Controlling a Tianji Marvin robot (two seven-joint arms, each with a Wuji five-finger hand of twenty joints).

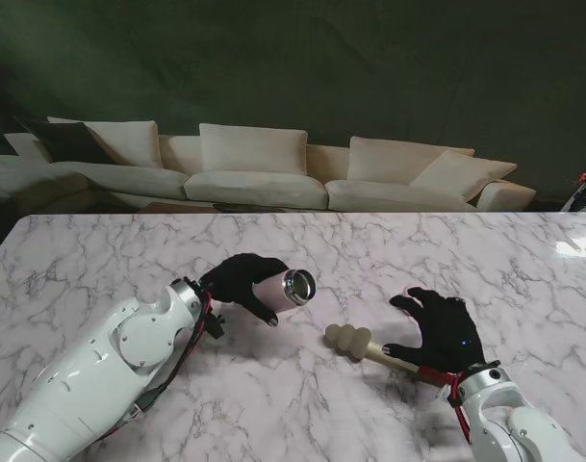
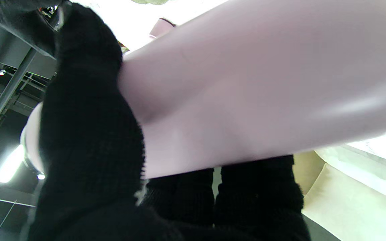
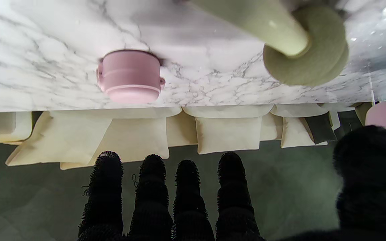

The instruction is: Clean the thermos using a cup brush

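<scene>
Stand view: my left hand (image 1: 237, 280) is clamped on the pink thermos (image 1: 283, 290), and my right hand (image 1: 445, 332) rests over the cup brush (image 1: 360, 343) handle.

From the stand I see the thermos lifted clear of the marble table (image 1: 100, 260), tipped on its side, its open steel mouth pointing to my right. Left wrist view shows black fingers (image 2: 89, 140) wrapped around the pink body. The brush lies on the table between the hands, its sponge head toward the thermos and its handle running under my right palm; those fingers (image 3: 186, 197) are spread and straight, closed on nothing. Right wrist view shows a pink lid (image 3: 130, 76) standing on the marble, apart from the brush.
</scene>
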